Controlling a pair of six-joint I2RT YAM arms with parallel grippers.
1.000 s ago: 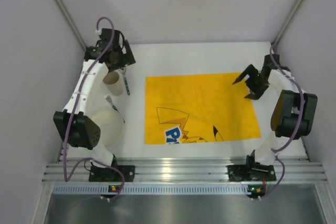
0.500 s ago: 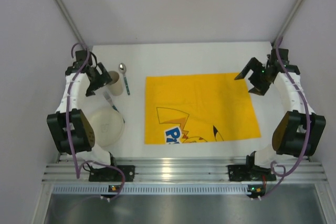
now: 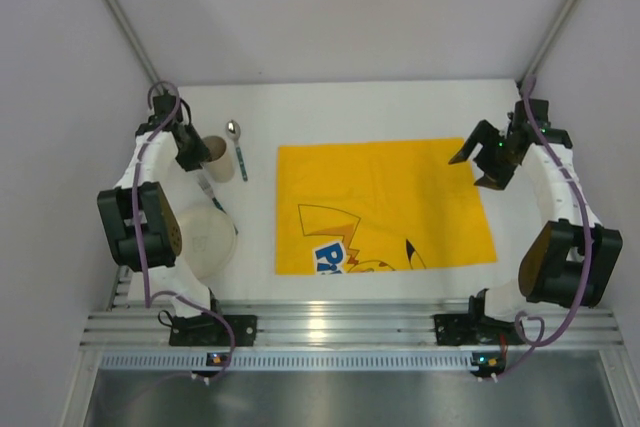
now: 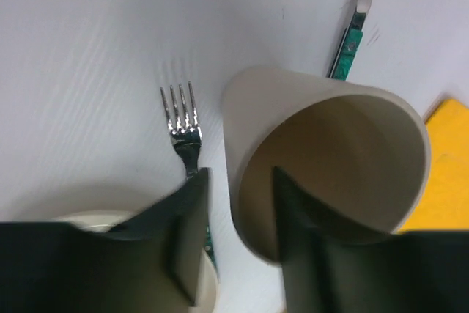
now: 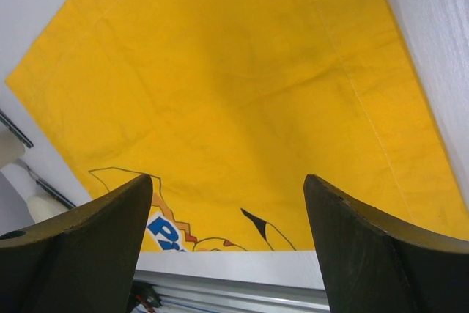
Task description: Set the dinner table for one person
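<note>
Left tool [image 4: 238,181] straddles the wall of the beige cup [image 4: 330,159], one finger inside and one outside. A sliver of counter shows between the outer finger and the wall, so the jaws are partly drawn in but no grip is made. Right tool [image 5: 227,181] hangs spread wide and empty over the far right corner of the yellow mat [image 5: 242,71].

The counter [image 3: 340,107], white with a ribbed rail along its near edge, carries everything. The mat lies flat and bare at its centre. The cup, spoon [image 3: 238,152], fork [image 3: 213,197] and cream plate [image 3: 205,239] are grouped off the mat on the left.

Assessment: the mat is placed, and no piece has been laid on it. All four pieces are left to set, the cup apparently first.
</note>
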